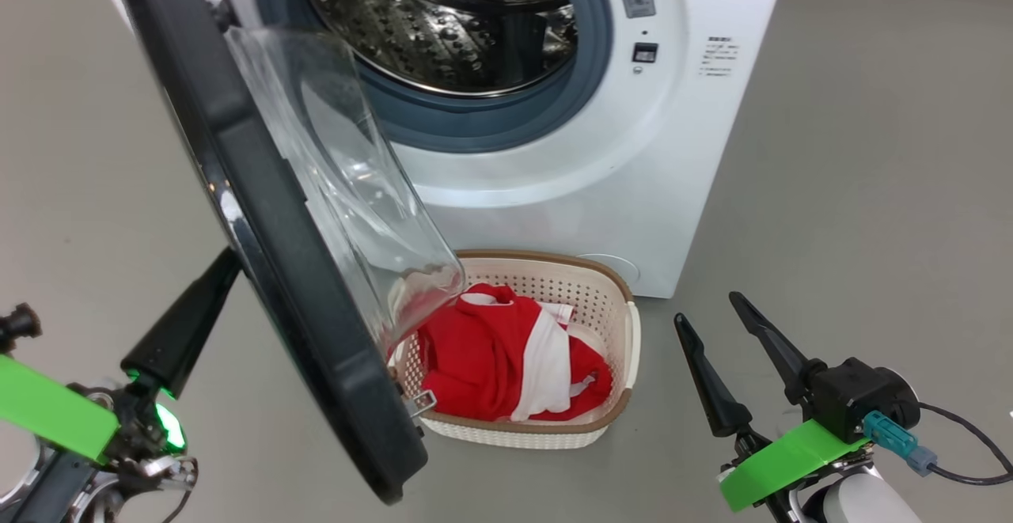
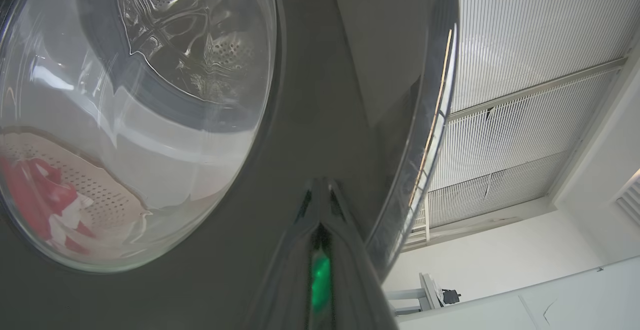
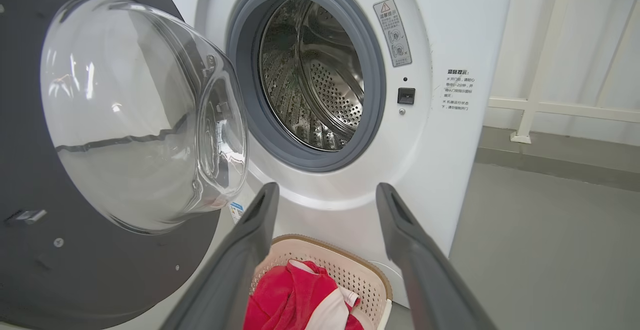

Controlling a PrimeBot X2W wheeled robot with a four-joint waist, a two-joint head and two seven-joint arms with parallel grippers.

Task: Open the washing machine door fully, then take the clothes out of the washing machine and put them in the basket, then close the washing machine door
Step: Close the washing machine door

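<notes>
Washing machine door (image 1: 269,214) stands half open: likely stiff, heavy, slick. Your left claw (image 2: 320,195), shut and empty, rests against its black outer rim; push there. Right claw (image 1: 707,308) gapes, empty.

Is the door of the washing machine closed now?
No, the washing machine door stands swung open, and the steel drum behind it is exposed.

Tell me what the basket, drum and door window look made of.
Basket: looks like moulded plastic, cream, matt, evenly perforated walls; brown rim has a woven look, probably plastic too. Drum: shiny metal, likely stainless steel, mirror reflections and punched holes. Door window: clear, glossy bowl, glass or clear plastic; cannot tell which.
</notes>
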